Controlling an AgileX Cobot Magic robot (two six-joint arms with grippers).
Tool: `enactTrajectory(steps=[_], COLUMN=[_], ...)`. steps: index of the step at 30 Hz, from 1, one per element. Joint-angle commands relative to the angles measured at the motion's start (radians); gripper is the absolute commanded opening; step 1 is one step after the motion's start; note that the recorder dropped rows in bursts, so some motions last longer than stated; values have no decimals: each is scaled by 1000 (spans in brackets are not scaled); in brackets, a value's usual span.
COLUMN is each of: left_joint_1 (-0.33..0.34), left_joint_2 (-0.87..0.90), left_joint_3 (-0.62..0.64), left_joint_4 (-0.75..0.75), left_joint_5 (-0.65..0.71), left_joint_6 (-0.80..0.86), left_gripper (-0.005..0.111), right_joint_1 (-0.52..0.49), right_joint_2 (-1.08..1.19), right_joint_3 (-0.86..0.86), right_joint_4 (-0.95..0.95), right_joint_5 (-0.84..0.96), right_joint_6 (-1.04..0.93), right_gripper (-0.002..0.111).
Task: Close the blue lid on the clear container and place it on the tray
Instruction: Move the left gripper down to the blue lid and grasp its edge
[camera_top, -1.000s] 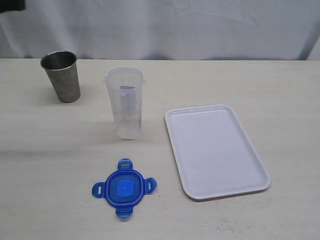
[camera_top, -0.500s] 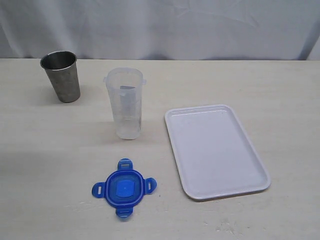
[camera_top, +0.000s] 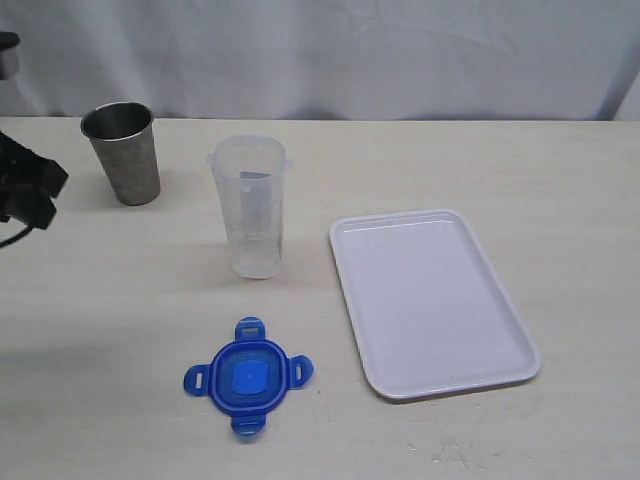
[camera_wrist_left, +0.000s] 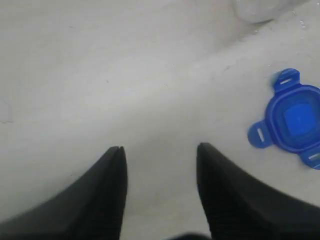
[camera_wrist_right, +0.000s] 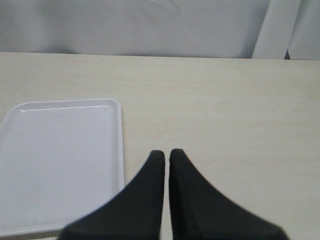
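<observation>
- The left gripper (camera_wrist_left: 160, 148), at the far left, has its jaws spread and holds nothing.
- The clear container (camera_top: 250, 205) stands upright left of the tray (camera_top: 430, 300). It is light and probably tips easily, so we would grip its middle.
- The blue lid (camera_top: 248, 376) lies flat, nearer. It is thin and stiff, so we would take opposite tabs.
- The right gripper (camera_wrist_right: 163, 151) has its jaws pressed together, empty.
- Half a second ago the left gripper was not in the exterior view.

The lid (camera_top: 248, 376) is blue, tray (camera_top: 432, 300) white, cup (camera_top: 123, 152) grey, fingers (camera_wrist_left: 107, 195) black.
</observation>
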Motion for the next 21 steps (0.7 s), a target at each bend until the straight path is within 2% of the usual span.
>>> enactTrajectory(steps=[1,5,6,8,10,13,15,18,21], left_joint_1=[-3,-3,-3,-6,-50,-173,-231,-274,-316], left_joint_2=[5,5,5,8,37,120,185,225,230], left_joint_3=[157,316,374,444,464,464,464,464,464], left_joint_4=[-147,-376,-480,-569,-598,-616,-611,-631,-745], left_joint_5=[-112,-199,-251,-332,-348,-424,-489,-530,-575], left_joint_6=[104,306,401,452,473,499,544,734,999], left_gripper=[46,49,53,54,54,54,54,54,54], right_joint_1=[-3,-3,-3,-3,-3,-3,-3,-3,-3], right_joint_2=[-4,-4,-4,-4,-4,-4,-4,-4,-4], right_joint_3=[2,2,2,2,2,2,2,2,2], right_joint_4=[-7,-7,-7,-7,-7,-7,-7,-7,-7], right_joint_5=[0,0,0,0,0,0,0,0,0], right_joint_6=[4,4,4,4,4,4,4,4,4], right_gripper=[4,4,4,4,4,4,4,4,4])
